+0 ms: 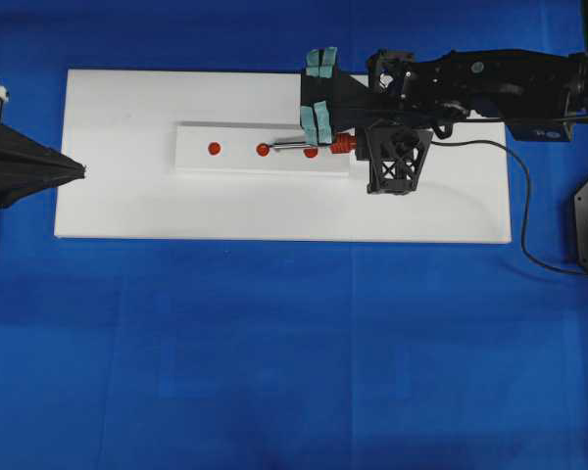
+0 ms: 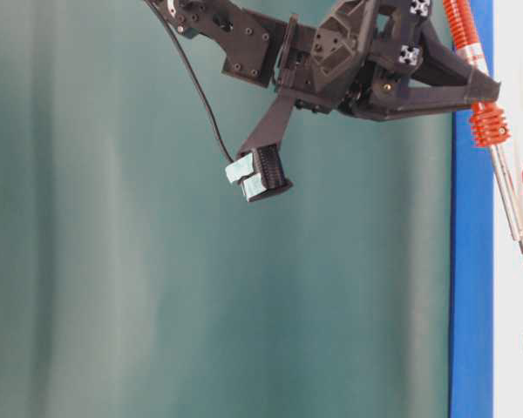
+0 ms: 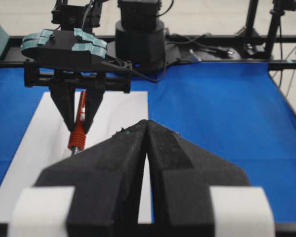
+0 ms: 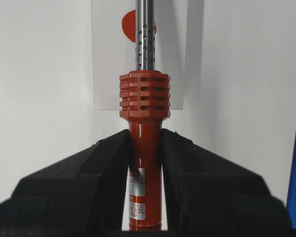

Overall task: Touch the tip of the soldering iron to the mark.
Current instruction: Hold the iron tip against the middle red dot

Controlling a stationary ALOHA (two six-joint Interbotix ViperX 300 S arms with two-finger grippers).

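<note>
Right end effector (image 4: 144, 163) clamped on soldering iron (image 4: 144, 123), tip at the mark (image 1: 263, 149), mid-block (image 1: 235, 162).

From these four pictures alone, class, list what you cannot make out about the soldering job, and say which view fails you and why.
- Contact of the soldering iron tip with the mark: too small in the overhead view.
- Tip: cut off by the top edge in the right wrist view.
- White block: hidden in the left wrist view by the shut left gripper.
- Left arm: cut off by the overhead view's left edge.
</note>
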